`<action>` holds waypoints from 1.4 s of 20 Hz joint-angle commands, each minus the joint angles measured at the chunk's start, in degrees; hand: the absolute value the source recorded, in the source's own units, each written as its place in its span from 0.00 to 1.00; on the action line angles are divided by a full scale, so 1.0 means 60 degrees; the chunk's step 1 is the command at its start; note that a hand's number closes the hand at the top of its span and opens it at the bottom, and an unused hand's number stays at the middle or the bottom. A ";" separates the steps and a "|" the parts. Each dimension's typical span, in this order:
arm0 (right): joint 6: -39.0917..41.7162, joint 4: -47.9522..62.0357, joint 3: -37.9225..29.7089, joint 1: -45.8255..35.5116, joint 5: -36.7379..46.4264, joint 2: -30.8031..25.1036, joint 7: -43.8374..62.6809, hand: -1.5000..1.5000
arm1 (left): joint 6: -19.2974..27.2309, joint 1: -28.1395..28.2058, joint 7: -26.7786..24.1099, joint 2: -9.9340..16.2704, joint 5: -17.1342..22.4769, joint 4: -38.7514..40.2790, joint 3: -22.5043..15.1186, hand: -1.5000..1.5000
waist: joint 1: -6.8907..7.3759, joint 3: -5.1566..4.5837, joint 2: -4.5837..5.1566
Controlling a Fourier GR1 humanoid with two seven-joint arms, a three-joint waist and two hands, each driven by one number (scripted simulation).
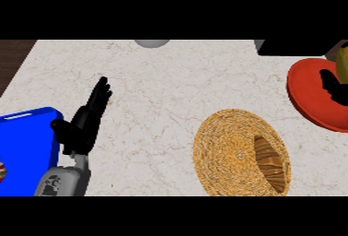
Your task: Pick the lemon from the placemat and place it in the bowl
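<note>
A: Far along?

B: Barely. Lemon [342, 60] not yet in the woven bowl [234, 152]; over on the red placemat [309, 99], cut off by the right edge.

A: Hands?

B: Right hand [329, 87] just beside the lemon, above the mat; open or closed, impossible to tell. Left hand [85, 122] resting at left by the blue tray [31, 138], fingers straight, holding nothing.

A: Textures?

B: Coiled straw bowl, round and hollow; smooth flat mat; veined marble counter [170, 78].

Pale marble-patterned tabletop [176, 83] with fine beige veining, evenly lit; a strip of dark wood-grain floor [14, 57] shows beyond its upper-left edge.
</note>
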 commanded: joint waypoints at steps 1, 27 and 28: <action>0.0171 0.2091 -0.0147 -0.0629 0.0801 -0.0525 -0.1040 1.00 | -0.0196 0.0255 -0.0118 0.0059 0.0122 -0.0061 0.0048 0.50 | 0.0102 0.0005 0.0029; -0.0023 1.3437 -0.1353 -0.2805 0.2141 -0.0418 -0.7832 0.00 | -0.0164 0.0322 -0.0766 -0.0309 -0.0205 0.0466 -0.0107 0.50 | 0.0249 0.0024 0.0103; 0.0192 1.3816 -0.1524 -0.2665 0.2009 -0.0607 -0.8551 0.00 | -0.0013 -0.0292 -0.0127 -0.0264 -0.0325 0.0173 -0.0107 0.50 | 0.0287 0.0042 0.0135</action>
